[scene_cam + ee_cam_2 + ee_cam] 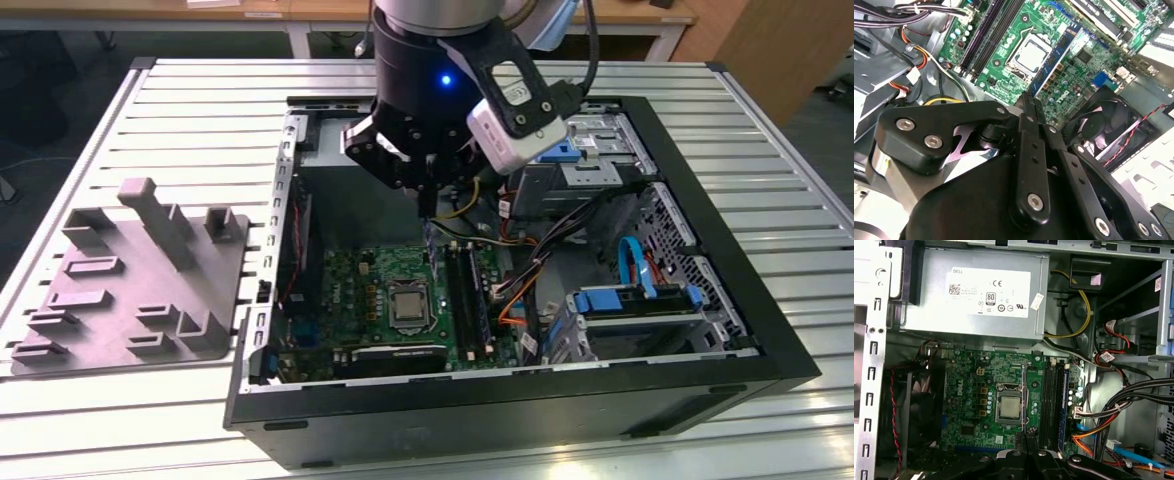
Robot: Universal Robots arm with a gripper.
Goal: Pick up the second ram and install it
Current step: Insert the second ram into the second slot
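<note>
Seating this stick well, I judge, hangs on alignment. The second ram (1056, 62) has to lie parallel to the free memory slot (1049, 400) and square above it, with its long edge level. That way it goes in evenly, no end tipped, and stays clear of the cables (1134, 397) that crowd the slots on the exterior view's right. At present it looks off that line. In the first wrist view its thin edge crosses the CPU socket (1010, 409), so I take it to hang above the motherboard (367, 290), a little to the exterior view's left of the slots and apart from the board. A blue stick (1062, 410) stands in the slot farthest to that view's right, already seated as far as I can judge. My pincer (1030, 101) is drawn together, clamped on one edge of the ram, and the blue-green board reaches out beyond the fingertips. It touches nothing else inside the open computer case (787, 360).
</note>
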